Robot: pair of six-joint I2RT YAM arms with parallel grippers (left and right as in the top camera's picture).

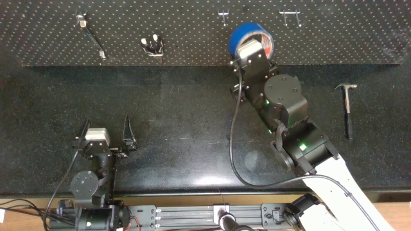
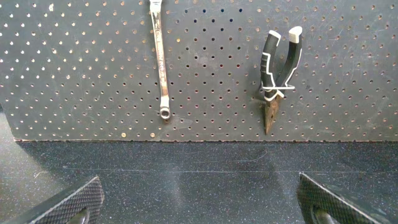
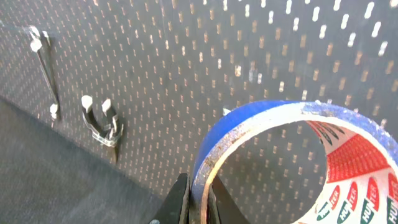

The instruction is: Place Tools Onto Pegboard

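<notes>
A blue tape roll (image 1: 250, 38) (image 3: 298, 162) is held up against the pegboard (image 1: 192, 32), just below and right of a single metal hook (image 1: 223, 16). My right gripper (image 1: 248, 58) (image 3: 198, 200) is shut on the roll's wall, one finger inside the ring and one outside. A wrench (image 1: 93, 38) (image 2: 160, 59) and black-handled pliers (image 1: 152, 45) (image 2: 277, 74) hang on the board's left part. A hammer (image 1: 347, 109) lies on the black table at the right. My left gripper (image 1: 106, 136) (image 2: 199, 211) rests open near the table's front left, holding nothing.
A double hook (image 1: 290, 17) sticks out of the pegboard right of the tape. The right arm's cable (image 1: 234, 141) loops over the table's middle. The black table (image 1: 180, 109) lies between the arms and the board.
</notes>
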